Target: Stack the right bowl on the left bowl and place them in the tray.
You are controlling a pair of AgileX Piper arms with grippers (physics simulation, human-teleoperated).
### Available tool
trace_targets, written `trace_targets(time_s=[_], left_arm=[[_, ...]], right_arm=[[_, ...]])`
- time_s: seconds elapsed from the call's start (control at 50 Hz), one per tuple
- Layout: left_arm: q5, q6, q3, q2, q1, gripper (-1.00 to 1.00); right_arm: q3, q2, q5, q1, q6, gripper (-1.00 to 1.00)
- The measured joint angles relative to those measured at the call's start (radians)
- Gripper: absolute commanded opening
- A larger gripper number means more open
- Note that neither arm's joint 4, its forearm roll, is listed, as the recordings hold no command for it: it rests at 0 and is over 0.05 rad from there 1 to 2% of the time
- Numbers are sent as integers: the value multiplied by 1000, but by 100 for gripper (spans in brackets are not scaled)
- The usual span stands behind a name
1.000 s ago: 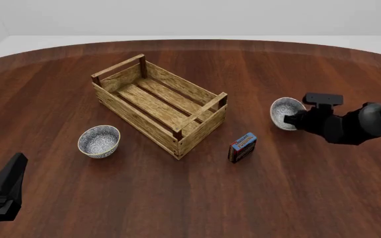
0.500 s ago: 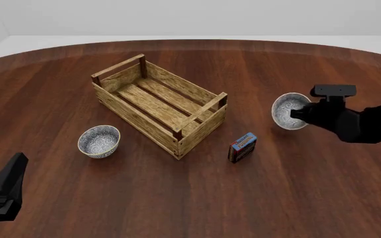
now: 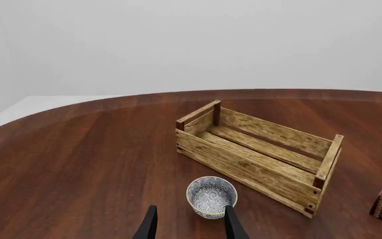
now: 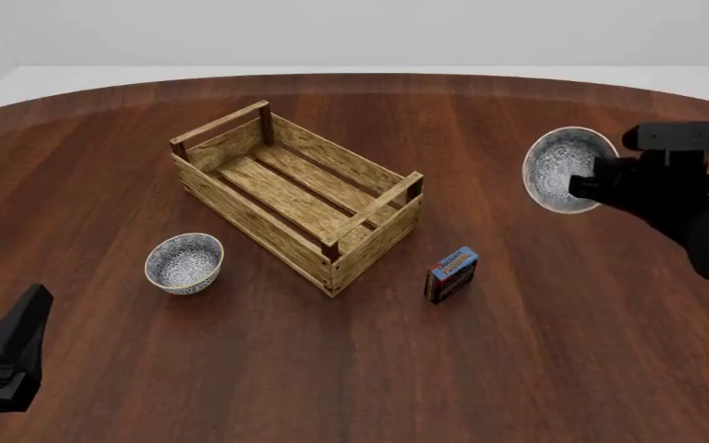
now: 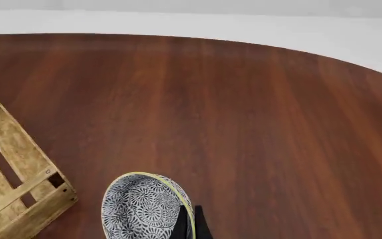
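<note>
Front view shows the right gripper [image 4: 580,187] pinching the right bowl [image 4: 565,170] by its rim, lifted and tipped on edge; the left bowl [image 4: 185,262] sits beside the tray [image 4: 295,195], a small box [image 4: 450,274] between. Left wrist view: the left gripper [image 3: 189,225] hangs open near that bowl. Right wrist view: fingers [image 5: 189,223] clamp the thin rim, likely a slippery, brittle hold; the tray at left, open table elsewhere.

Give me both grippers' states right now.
Left gripper: open, holding nothing.
Right gripper: shut on the right bowl rim, lifted.
</note>
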Motion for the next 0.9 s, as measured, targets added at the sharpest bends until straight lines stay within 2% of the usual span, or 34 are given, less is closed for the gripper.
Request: trace_targets(time_s=[0.26,0.54,0.72,0.9], left_arm=[[0,4,0,2,-9,100],[-20,7,0,23,-7,100],[-22,2,-1,26,2,100],[-20,-6,0,23,10,100]], right_arm=[[102,-268,33,66,0,-100],[159,-503,115,169,-5,-100],[177,-622,172,236,-22,-100],[195,-707,201,270,-26,-100]])
